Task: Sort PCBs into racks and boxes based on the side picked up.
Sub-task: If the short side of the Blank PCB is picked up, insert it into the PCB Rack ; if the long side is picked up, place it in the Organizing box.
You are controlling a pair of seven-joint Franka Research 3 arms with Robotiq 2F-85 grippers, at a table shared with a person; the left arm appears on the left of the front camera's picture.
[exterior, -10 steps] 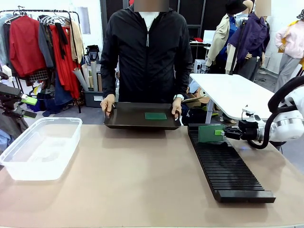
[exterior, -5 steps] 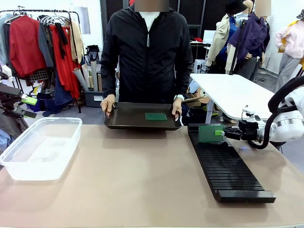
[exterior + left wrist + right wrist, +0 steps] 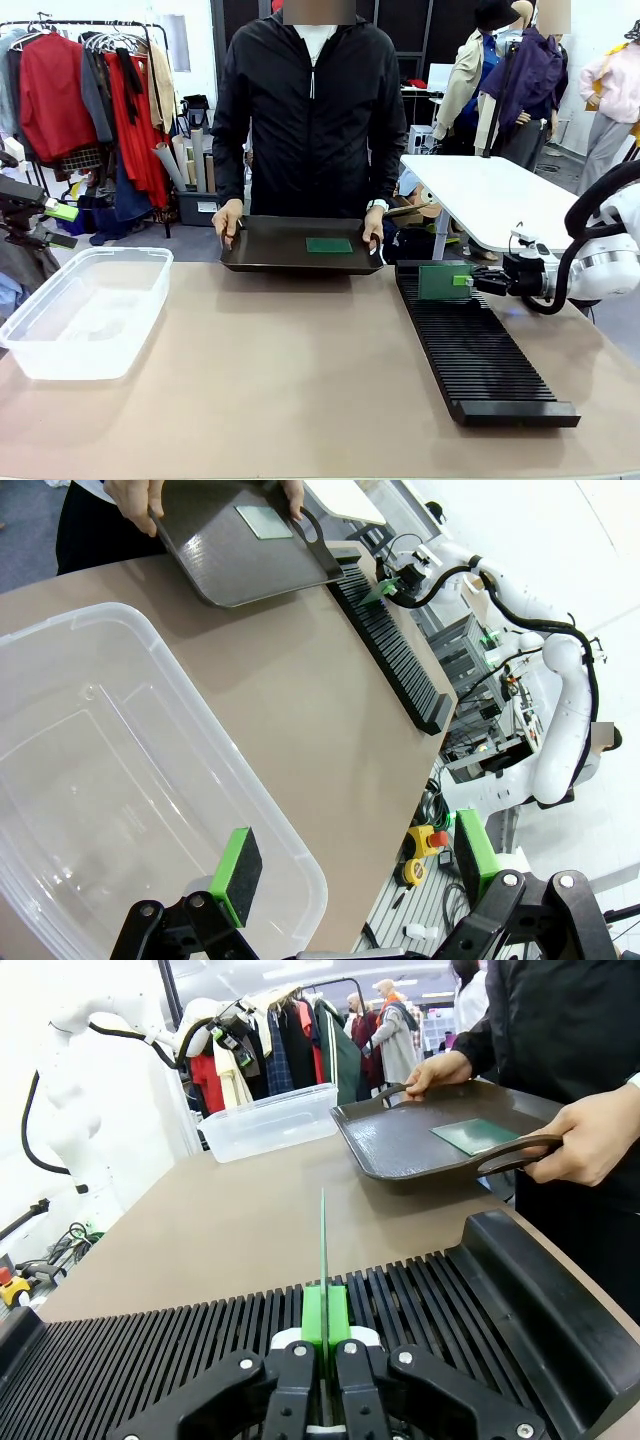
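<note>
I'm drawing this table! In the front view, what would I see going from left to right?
clear box → dark tray held by the person → black rack

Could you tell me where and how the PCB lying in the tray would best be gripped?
Probably from straight above, pinching its two long edges: the PCB lies flat, well inside the tray, whose raised rim blocks a sideways approach.
</note>
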